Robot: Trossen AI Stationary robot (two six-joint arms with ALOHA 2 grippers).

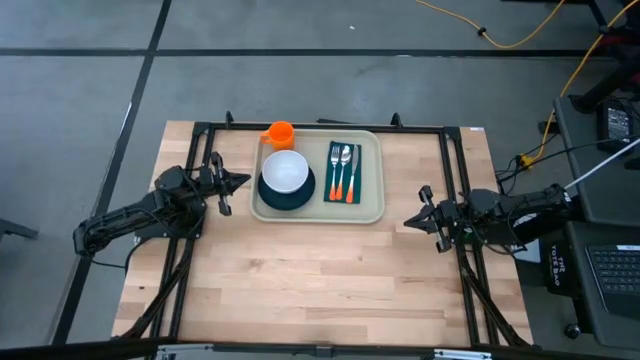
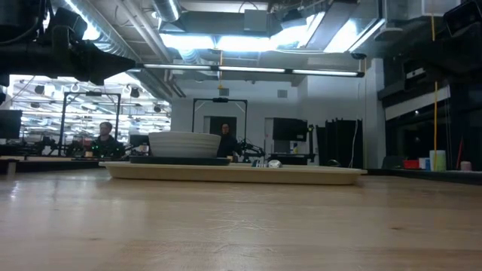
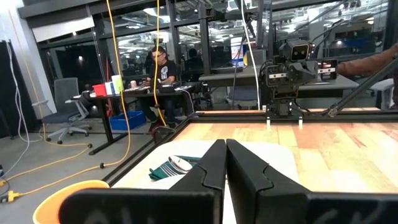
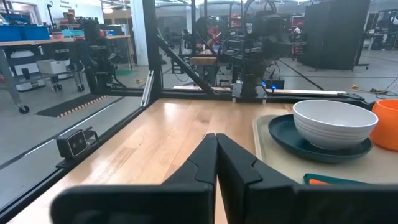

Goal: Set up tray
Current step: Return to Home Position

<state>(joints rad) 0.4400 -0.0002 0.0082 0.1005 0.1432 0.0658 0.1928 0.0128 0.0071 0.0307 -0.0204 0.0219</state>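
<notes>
Beige tray [image 1: 372, 180] at the far middle of the wooden table [image 1: 300, 280], with an arm on each side.

The left gripper [image 1: 245, 181] points at the tray's left rim from just beside it, its fingers pressed together on nothing. The right gripper [image 1: 408, 221] sits right of the tray's near corner, apart from it, likewise pinched closed and empty. On the tray's left half a dark plate [image 1: 287, 203] carries a white bowl [image 1: 286, 171]. A green napkin [image 1: 330, 160] lies on the right half, and an orange cup [image 1: 280, 133] stands at the far left corner. Three orange-handled utensils [image 1: 343, 180] lie side by side on the napkin.

Low view: tray [image 2: 226, 174] rim hides most cutlery [image 2: 273, 162].
</notes>
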